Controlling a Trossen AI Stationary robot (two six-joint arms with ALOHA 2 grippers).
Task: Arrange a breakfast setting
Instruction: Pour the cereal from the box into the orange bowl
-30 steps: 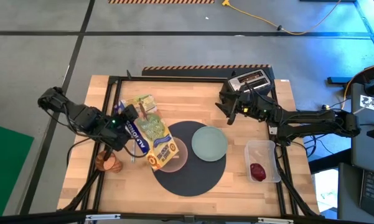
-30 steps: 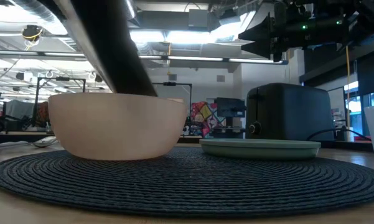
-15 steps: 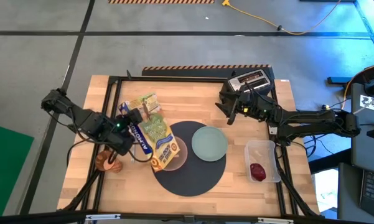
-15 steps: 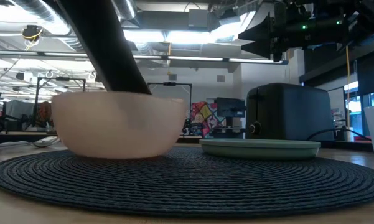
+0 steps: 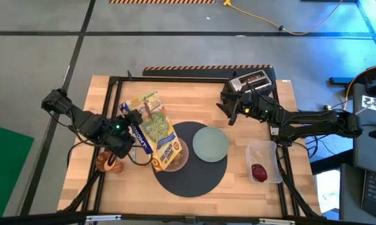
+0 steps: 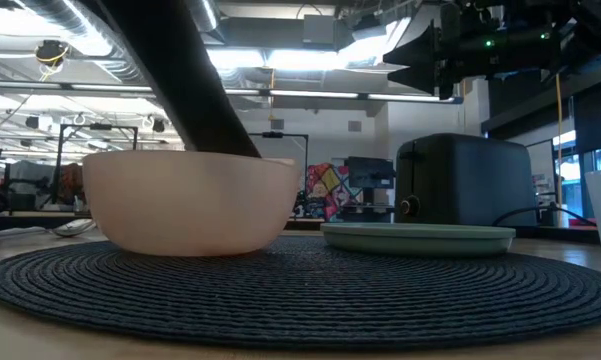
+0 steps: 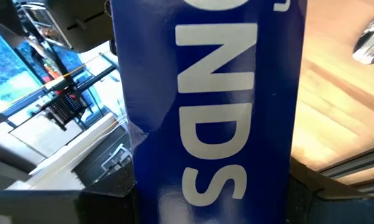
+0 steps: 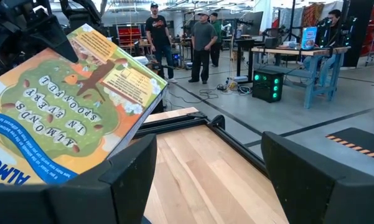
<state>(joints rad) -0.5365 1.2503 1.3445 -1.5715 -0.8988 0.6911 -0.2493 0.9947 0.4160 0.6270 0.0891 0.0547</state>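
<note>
High view looks straight down from well above the whole table (image 5: 250,187), both arms in frame; low view sits at tabletop height right at the round mat (image 6: 300,290), facing level across it into the room. Left wrist view is pressed up against the cereal box (image 7: 218,106), which nearly fills it; right wrist view looks across the table at that same box (image 8: 68,106) and the room beyond. High and low share the mat, pink bowl (image 6: 190,200), green plate (image 6: 418,237) and toaster (image 6: 463,180).

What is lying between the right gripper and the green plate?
Nothing: in the high view, only bare wooden table and dark mat edge separate the right gripper from the pale green plate.
</note>
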